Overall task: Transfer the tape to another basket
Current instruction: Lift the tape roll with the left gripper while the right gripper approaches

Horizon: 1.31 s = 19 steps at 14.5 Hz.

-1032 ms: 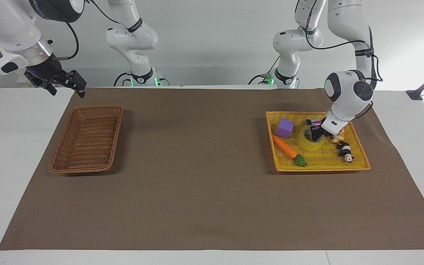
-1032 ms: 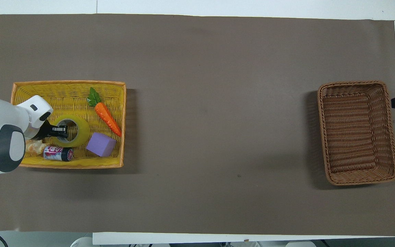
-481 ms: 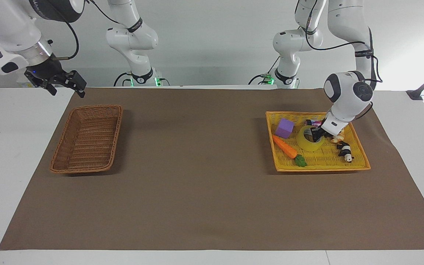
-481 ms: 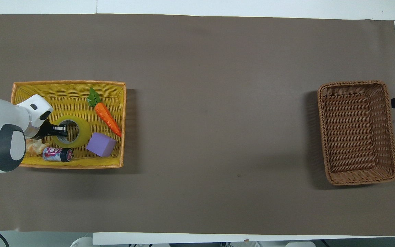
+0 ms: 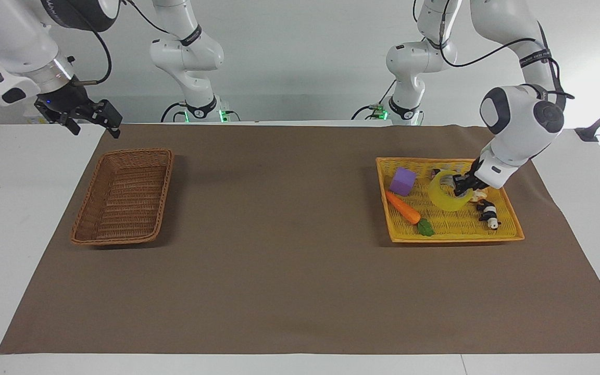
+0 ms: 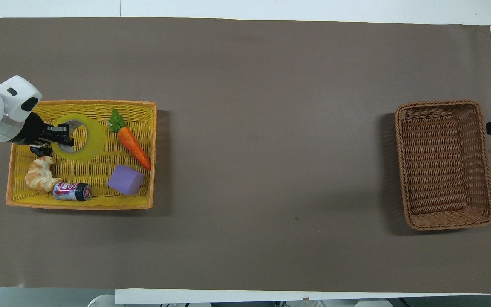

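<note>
brown mat (image 5: 289, 271) over white table; left gripper (image 5: 461, 185) clamped on tape (image 5: 447, 190), roll tilted, raised over yellow basket (image 5: 453, 229) beside carrot (image 5: 404, 207) and purple cube (image 5: 402, 181); right gripper (image 5: 89, 119) fingers spread, waiting near brown basket (image 5: 123, 197) at right arm's end.

The tabletop (image 5: 300, 291) is viewed from a high camera set across from the robots, facing them at a moderate remove. It is also viewed from high above the robots' end, steeply downward. Both views share the brown mat (image 6: 271, 149), seen half a turn apart.
</note>
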Available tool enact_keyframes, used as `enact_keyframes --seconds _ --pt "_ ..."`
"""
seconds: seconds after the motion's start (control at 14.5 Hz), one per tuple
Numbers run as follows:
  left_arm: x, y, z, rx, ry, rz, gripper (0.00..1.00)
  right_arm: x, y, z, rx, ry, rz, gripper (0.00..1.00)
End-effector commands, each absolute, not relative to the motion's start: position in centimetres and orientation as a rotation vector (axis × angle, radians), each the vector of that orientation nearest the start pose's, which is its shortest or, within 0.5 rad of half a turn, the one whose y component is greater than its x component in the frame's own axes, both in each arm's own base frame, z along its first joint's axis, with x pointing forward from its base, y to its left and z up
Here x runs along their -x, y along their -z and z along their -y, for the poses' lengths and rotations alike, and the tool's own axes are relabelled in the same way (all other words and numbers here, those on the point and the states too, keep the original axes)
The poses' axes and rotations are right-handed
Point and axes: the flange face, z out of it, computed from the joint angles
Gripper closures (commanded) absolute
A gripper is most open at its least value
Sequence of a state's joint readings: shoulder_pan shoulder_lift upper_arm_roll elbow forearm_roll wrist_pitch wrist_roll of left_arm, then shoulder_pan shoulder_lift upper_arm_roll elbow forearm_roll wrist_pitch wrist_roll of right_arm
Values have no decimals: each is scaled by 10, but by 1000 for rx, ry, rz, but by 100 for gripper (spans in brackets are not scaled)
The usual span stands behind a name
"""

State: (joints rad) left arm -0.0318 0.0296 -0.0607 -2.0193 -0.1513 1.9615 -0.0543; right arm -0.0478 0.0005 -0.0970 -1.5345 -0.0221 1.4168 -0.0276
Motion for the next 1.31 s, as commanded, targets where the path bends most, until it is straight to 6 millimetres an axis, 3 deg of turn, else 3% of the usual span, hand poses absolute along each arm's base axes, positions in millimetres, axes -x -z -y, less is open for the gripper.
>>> enact_keyframes --seconds 0.0,0.41,0.55,0.89,1.1,1.24 --pt "-545 -438 132 3367 -218 107 100 -527 -629 81 3135 -192 -176 1" --pt "-518 -463 271 3550 -173 227 100 -527 -629 81 3135 -192 -176 1" --pt "-493 -469 318 3548 -203 174 100 -527 -629 81 3135 -192 -176 1" --pt "-478 -498 355 3575 -181 210 100 -527 -629 81 3135 -192 -176 1" --pt "-471 -501 358 3563 -201 247 100 -527 -629 81 3135 -192 -176 1" --pt "-477 -505 353 3573 -171 267 100 -524 -627 79 3131 -225 -166 1"
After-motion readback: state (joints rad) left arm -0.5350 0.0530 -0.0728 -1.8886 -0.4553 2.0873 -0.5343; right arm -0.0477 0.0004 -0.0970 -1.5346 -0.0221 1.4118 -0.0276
